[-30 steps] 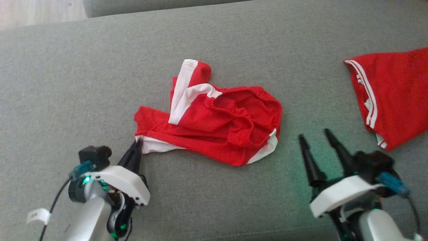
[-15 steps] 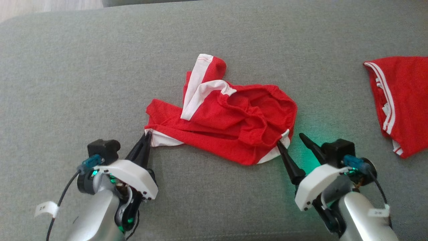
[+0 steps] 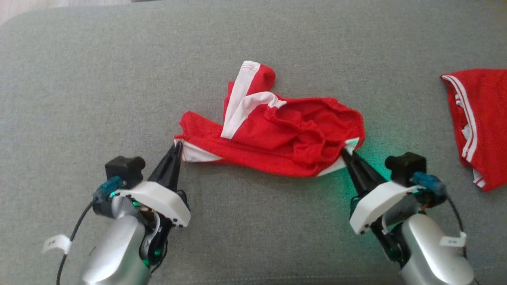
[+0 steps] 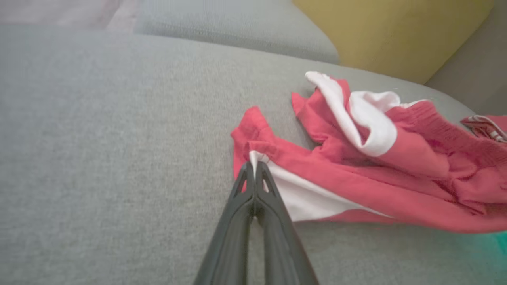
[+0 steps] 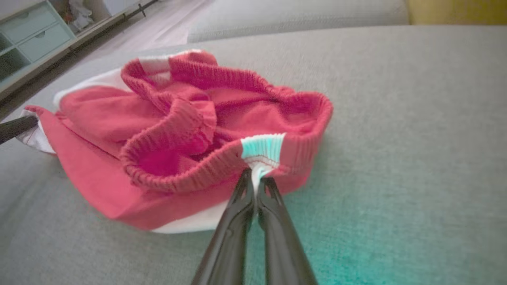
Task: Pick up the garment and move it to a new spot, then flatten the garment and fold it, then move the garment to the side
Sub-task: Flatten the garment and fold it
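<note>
The red shorts (image 3: 285, 138) with white trim are seen crumpled in the middle of the grey sofa cushion (image 3: 99, 79). Their white hem corner at the near left is pinched by the closed left gripper (image 3: 177, 147). The white waistband patch at the right is clamped by the closed right gripper (image 3: 345, 153). A second red garment (image 3: 481, 118) is seen lying well apart at the far right.

Silver left forearm (image 3: 115, 253) at seven o'clock, right forearm (image 3: 431, 257) at five, each with a white wrist plate (image 3: 158, 200), black camera (image 3: 124, 168), blue connector (image 3: 107, 187), black cable (image 3: 73, 233) and white tag (image 3: 57, 243). The left gripper (image 3: 178, 145) and right gripper (image 3: 345, 153) are black and tapered.
</note>
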Controlling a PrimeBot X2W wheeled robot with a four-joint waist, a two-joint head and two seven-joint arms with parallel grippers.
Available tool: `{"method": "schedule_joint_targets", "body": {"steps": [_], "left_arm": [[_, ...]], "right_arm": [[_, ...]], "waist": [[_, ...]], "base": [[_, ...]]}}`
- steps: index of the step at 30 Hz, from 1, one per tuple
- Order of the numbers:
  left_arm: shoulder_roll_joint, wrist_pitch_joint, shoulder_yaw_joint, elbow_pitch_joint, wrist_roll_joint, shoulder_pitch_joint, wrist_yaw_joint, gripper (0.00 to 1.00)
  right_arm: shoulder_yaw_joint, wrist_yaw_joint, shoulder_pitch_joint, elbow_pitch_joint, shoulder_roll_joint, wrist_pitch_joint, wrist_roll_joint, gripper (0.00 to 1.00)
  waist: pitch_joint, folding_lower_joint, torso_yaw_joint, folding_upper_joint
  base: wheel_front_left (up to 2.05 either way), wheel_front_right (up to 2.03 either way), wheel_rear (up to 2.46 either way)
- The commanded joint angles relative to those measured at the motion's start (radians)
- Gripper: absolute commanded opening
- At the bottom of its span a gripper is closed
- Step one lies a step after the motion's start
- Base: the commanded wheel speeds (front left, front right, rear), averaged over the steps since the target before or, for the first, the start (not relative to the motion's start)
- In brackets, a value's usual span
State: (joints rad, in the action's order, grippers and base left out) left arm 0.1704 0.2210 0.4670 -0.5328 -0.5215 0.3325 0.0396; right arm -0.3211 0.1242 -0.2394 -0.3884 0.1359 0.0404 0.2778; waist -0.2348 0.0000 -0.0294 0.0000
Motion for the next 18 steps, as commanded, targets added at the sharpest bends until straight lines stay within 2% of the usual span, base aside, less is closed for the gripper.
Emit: {"method": "schedule_joint_targets", "body": {"steps": [1, 10, 16, 18], "left_arm": [[0.030, 0.021, -0.045, 0.064, 0.019, 0.016, -0.017, 0.00], [0.087, 0.039, -0.086, 0.402, 0.109, -0.043, -0.099, 0.00], [0.122, 0.032, -0.111, 0.628, 0.167, 0.022, -0.136, 0.00], [0.125, 0.026, -0.117, 0.660, 0.174, 0.043, -0.142, 0.00]], "right_arm": [[0.002, 0.007, 0.004, 0.064, 0.006, -0.022, 0.012, 0.00], [0.116, 0.007, 0.036, 0.324, -0.001, -0.009, 0.016, 0.00], [0.189, 0.007, -0.031, 0.536, -0.001, 0.043, 0.014, 0.00], [0.200, 0.007, -0.048, 0.571, -0.003, 0.054, 0.010, 0.00]], "waist": [[0.014, 0.0000, 0.004, 0.0000], [0.090, 0.0000, 0.019, 0.0000], [0.145, 0.0000, 0.022, 0.0000], [0.153, 0.0000, 0.023, 0.0000]], "base": [[0.00, 0.00, 0.00], [0.00, 0.00, 0.00], [0.00, 0.00, 0.00], [0.00, 0.00, 0.00]]}}
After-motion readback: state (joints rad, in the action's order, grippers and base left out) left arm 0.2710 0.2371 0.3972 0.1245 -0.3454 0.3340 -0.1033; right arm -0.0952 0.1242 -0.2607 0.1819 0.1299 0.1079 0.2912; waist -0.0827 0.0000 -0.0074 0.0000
